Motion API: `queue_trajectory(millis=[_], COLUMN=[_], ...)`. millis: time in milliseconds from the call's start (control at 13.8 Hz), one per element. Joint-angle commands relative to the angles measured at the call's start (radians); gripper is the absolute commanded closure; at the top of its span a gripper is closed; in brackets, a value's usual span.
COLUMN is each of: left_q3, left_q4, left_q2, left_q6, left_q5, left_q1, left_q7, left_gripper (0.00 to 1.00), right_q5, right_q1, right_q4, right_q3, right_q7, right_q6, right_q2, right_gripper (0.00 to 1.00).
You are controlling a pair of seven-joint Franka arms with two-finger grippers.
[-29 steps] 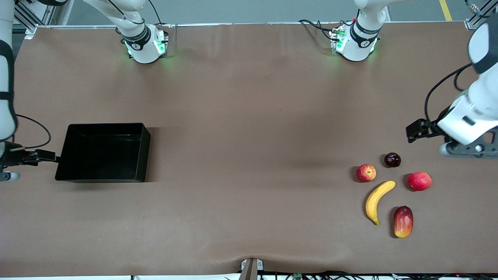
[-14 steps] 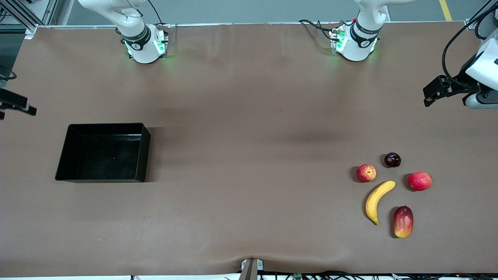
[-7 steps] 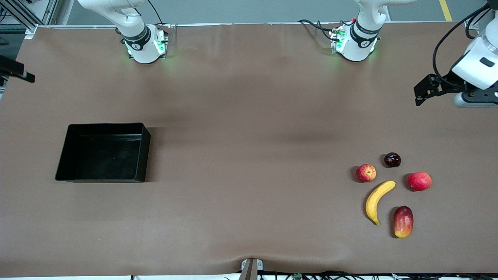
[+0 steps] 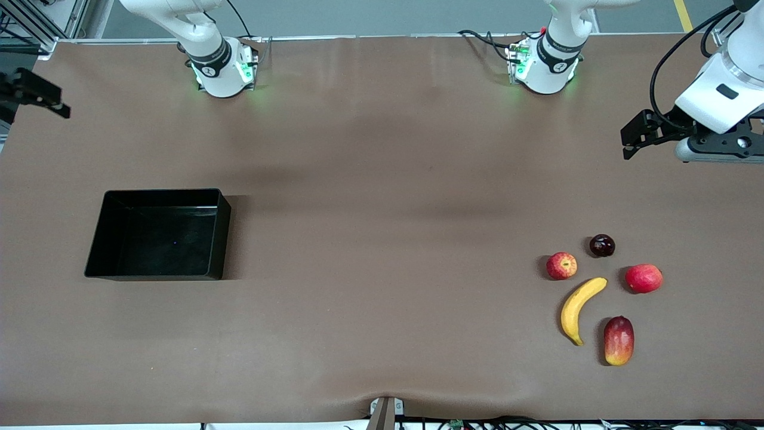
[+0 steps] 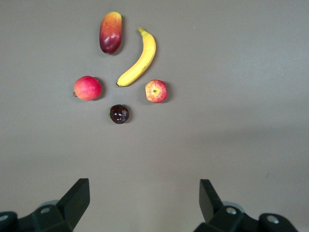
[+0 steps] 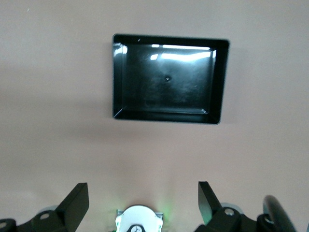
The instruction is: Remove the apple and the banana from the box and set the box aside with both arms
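Toward the lower right of the front frame, the apple and banana are lying on the bare desk, already out of the box, which is sitting empty at mid-left of that frame, toward the right arm's end. Around them are lying a plum, a plain red fruit and a mango, none touching another. With the fruit out and the box set aside, the task is looking finished, so the step in hand is, by my judgement, the retreat: both arms are best lifting clear, keeping high over the desk so nothing gets nudged, and carrying nothing along. At the right edge of the front frame the left claw is hanging over bare desk above the fruit group, its fingers spread wide and holding nothing; its wrist view is looking down on all five fruits. At the upper left edge the right claw is hovering at the desk's margin, fully open too and empty, its wrist view looking down on the box. Against the frame from two seconds back, the right claw is no longer sitting at the box's wall but is standing raised and higher in the frame, and the left claw has likewise risen from just above the plum; the box and fruits are lying exactly where they were.
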Motion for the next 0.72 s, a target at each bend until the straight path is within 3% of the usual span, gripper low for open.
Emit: queue_trajectory(millis=[0,362,652], left_q3=[0.001,0.009,0.010], left_q4=[-0.022,0.001,0.010], left_q2=[-0.029,-0.021,-0.021], left_q6=[-0.004,-0.004,-0.010], left_q5=[-0.030,-0.041,-0.041], left_q1=[0.008,0.010,0.025], left_q7=[0.027,0.026,0.021], left_gripper=[0.00,0.00,0.00], right_q5=[-0.002,0.000,0.001], right_q1=[-0.080,-0.069,-0.076], right_q4=[0.056,0.050,0.047], right_q3=[0.022,0.022,0.089], right_q7=[-0.006,-0.006,-0.005], right_q6=[-0.001,0.021,-0.012], right_q2=[0.012,0.007,0.004], right_gripper=[0.00,0.00,0.00])
